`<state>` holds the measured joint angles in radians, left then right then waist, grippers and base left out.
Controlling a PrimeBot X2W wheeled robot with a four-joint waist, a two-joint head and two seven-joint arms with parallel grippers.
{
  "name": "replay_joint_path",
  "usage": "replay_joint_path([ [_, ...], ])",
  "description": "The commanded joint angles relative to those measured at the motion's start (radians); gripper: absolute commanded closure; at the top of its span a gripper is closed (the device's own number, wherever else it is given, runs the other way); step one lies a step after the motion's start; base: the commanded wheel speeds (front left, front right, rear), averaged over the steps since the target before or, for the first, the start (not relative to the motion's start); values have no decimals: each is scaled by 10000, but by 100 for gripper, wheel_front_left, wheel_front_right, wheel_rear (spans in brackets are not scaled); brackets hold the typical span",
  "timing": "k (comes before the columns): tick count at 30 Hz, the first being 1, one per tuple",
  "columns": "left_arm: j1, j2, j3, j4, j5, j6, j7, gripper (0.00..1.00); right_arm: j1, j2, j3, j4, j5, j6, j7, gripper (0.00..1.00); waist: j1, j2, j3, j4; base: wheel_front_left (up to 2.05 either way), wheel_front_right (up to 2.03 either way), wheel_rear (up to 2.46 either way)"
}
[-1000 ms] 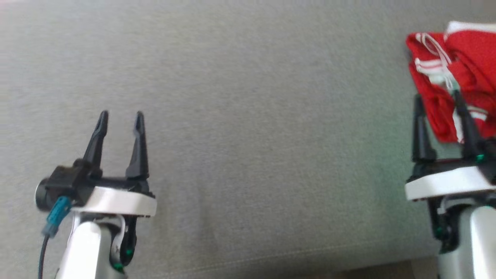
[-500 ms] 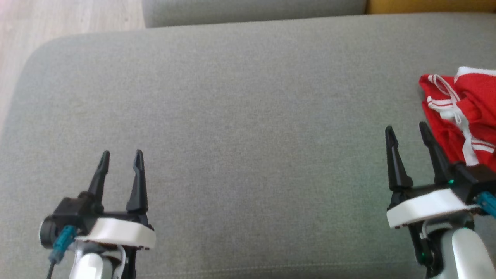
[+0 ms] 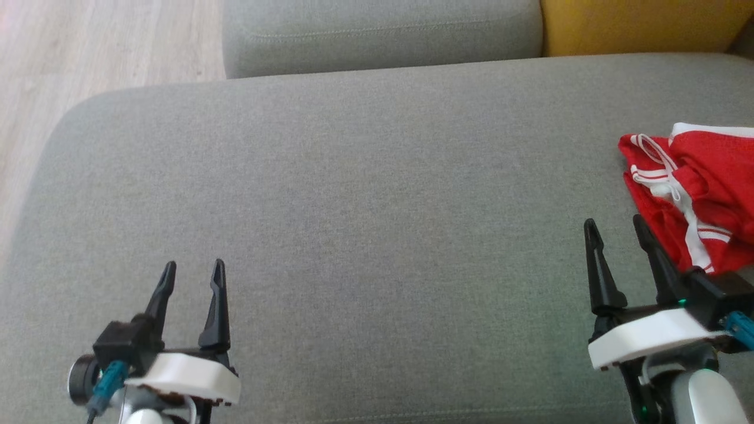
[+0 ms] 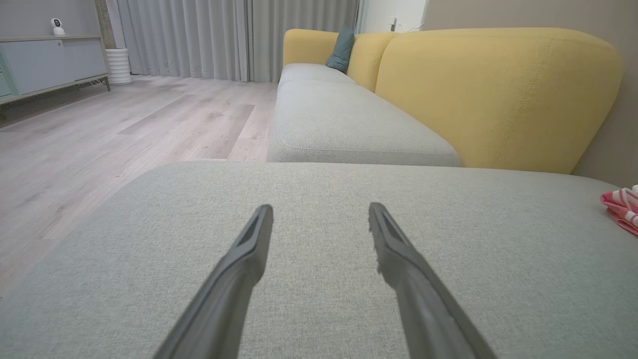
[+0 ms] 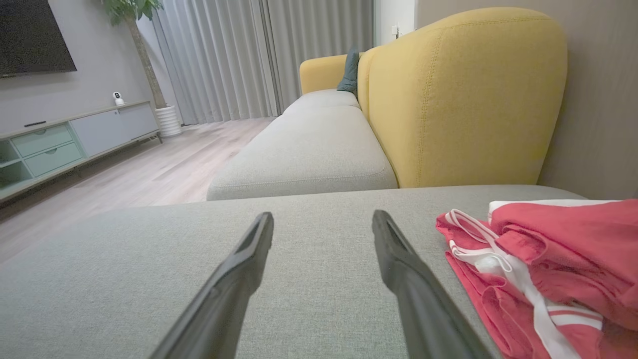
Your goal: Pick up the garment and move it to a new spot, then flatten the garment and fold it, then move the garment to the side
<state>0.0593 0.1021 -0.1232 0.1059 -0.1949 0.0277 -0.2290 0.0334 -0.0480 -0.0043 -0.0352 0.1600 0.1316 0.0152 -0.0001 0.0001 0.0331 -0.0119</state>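
Well, my left gripper point(image 3: 194, 264) and right gripper point(image 3: 614, 222) gape empty. The red shorts point(image 3: 701, 194) beside the right look limp and light, so I'd pinch near the drawstring point(image 5: 498, 262).

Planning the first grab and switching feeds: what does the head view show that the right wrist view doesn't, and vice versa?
Head view, not right wrist: the left tool, open above the bare grey seat, well apart from the garment. Right wrist, not head: a TV, low cabinet, curtains, potted plant and teal cushion. Both: the open right tool, the crumpled red garment with white stripes by its right finger, the yellow backrest and wooden floor.
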Motion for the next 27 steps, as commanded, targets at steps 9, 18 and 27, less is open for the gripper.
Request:
replay_joint_path([
  [9,-273,219,156,-331,19,142,65,0,-212,-23,296,-393,137,-9,47,0,1,-1,-8,-44,0,0,0],
  [18,-362,277,112,-318,7,196,39,0,-243,-22,291,-399,155,-9,65,0,1,-1,48,-87,0,0,0],
  [27,-436,331,46,-287,-5,254,16,0,-264,-22,296,-427,148,-9,86,0,1,-1,126,-39,0,0,0],
])
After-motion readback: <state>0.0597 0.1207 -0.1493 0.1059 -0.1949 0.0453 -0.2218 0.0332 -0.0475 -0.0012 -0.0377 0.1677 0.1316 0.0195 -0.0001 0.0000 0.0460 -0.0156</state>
